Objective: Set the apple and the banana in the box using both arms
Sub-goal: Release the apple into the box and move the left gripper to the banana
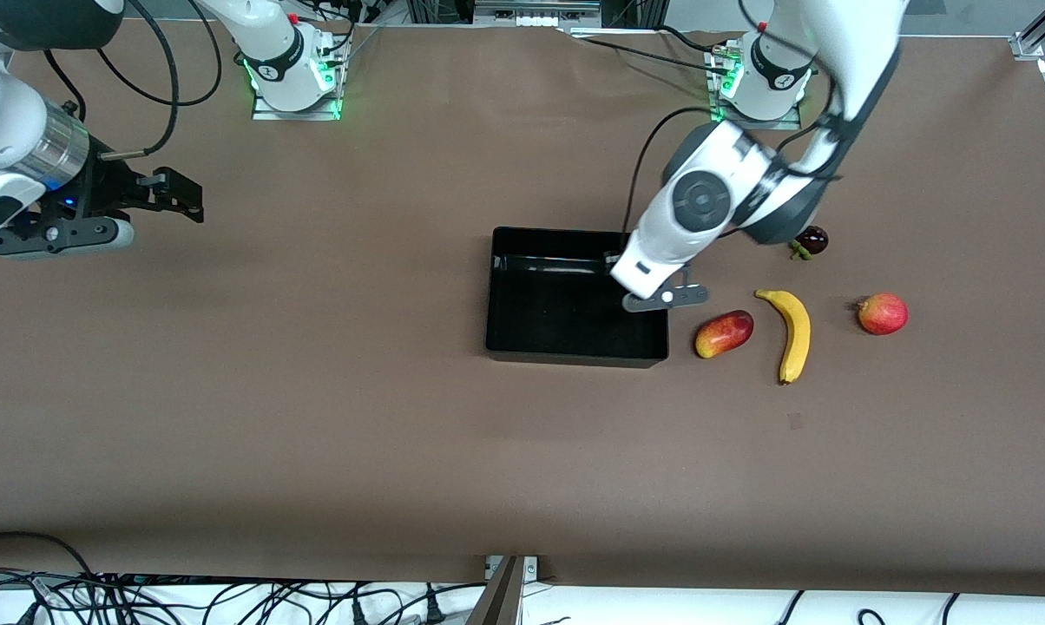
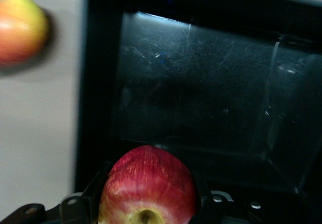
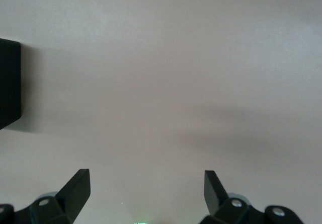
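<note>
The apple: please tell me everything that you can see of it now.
The apple is small and round, with red skin, fine pale yellowish streaks and a yellowish dimple facing the left wrist camera. It looks smooth and whole. The left hand is shut on it, one black finger on each side. It hangs over the black box, near the end toward the left arm, and touches nothing else.

White, rounded link shells on both arms [image 1: 722, 200], dark grey at the joints, one round grey cap with a dark centre disc. Black cables looped from the bases, green lights aglow there; a ribbed silver ring and blue light near the right gripper [image 3: 147, 190]. Black angular fingers [image 3: 76, 186], silver screw heads at their roots.
</note>
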Controlling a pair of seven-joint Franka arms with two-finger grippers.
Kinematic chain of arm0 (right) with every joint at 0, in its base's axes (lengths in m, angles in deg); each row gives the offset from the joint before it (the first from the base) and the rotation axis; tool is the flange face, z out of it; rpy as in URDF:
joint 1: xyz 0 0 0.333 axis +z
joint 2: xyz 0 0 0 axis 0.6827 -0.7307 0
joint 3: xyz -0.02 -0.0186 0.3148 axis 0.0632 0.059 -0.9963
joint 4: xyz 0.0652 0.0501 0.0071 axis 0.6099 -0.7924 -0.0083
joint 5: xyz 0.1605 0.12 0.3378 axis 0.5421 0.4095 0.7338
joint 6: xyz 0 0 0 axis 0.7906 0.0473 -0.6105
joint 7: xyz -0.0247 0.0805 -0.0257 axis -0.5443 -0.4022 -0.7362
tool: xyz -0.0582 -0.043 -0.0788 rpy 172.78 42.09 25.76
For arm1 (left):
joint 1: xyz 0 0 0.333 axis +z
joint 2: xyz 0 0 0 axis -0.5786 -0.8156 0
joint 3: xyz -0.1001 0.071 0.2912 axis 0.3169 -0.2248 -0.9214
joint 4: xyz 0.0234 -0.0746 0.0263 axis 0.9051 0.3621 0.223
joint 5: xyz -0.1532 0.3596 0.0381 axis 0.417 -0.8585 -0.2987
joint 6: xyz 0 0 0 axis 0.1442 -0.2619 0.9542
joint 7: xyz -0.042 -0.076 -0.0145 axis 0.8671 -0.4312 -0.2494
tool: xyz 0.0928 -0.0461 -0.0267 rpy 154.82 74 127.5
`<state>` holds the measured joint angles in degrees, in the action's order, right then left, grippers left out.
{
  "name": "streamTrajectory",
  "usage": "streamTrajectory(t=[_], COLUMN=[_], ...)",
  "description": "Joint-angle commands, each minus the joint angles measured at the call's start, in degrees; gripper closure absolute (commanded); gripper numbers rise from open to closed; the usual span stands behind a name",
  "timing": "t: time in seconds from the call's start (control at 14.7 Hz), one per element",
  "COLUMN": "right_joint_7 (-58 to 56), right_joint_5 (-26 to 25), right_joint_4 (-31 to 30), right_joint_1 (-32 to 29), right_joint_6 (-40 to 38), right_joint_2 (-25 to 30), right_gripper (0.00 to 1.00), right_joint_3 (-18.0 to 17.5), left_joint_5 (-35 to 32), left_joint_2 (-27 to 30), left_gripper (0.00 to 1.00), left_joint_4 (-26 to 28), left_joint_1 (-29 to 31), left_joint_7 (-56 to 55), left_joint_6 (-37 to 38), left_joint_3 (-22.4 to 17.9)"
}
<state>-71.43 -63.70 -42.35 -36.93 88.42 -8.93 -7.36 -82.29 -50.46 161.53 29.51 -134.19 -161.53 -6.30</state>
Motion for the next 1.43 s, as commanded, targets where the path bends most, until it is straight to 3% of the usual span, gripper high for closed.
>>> streamTrajectory(t=[0.0, 0.07, 0.14, 0.2, 0.34, 0.54, 0.82, 1.16, 1.36], right_joint_7=[-0.38, -0.12, -0.03, -0.03, 0.06, 0.15, 0.23, 0.23, 0.23], right_joint_5=[-0.97, -0.89, -0.71, -0.80, -0.62, -0.80, -0.71, -0.53, -0.36], right_joint_4=[0.78, 0.78, 0.87, 0.78, 0.87, 0.87, 0.87, 0.87, 0.87], right_joint_1=[-0.23, -0.15, -0.14, -0.32, -0.58, -0.67, -0.58, -0.67, -0.67], right_joint_6=[-0.99, -0.55, -0.64, -0.99, -0.90, -0.20, -0.02, -0.02, -0.02], right_joint_2=[0.45, 0.37, 0.37, 0.37, -0.42, -0.43, -0.43, -0.43, -0.43], right_gripper=[0.00, 0.00, 0.00, 0.00, 0.00, 0.00, 0.00, 0.00, 0.00], right_joint_3=[0.03, 0.03, 0.03, 0.03, 0.29, 0.29, 0.29, 0.29, 0.29], left_joint_5=[-5.35, -6.84, -8.42, -9.05, -9.05, -9.05, -8.44, -9.14, -9.23], left_joint_2=[-4.91, -5.70, -5.71, -5.54, -4.23, 1.12, 2.82, -0.78, -4.99], left_gripper=[0.71, 0.57, 0.14, 0.00, 0.00, 0.00, 0.00, 0.00, 0.00], left_joint_4=[0.11, 0.12, 0.12, 0.12, -0.23, -2.94, -11.04, -10.35, -6.67], left_joint_1=[-1.62, -2.32, -2.68, -2.68, -2.07, -0.06, 9.16, 22.61, 29.20], left_joint_7=[-6.90, -8.92, -9.90, -10.00, -9.91, -8.77, 14.45, 38.66, 49.38], left_joint_6=[-4.89, -4.99, -4.99, -4.73, -3.94, 3.41, 18.63, 17.69, 6.57], left_joint_3=[0.20, 0.20, 0.20, 0.20, 0.38, 0.38, 0.29, 0.03, -0.06])
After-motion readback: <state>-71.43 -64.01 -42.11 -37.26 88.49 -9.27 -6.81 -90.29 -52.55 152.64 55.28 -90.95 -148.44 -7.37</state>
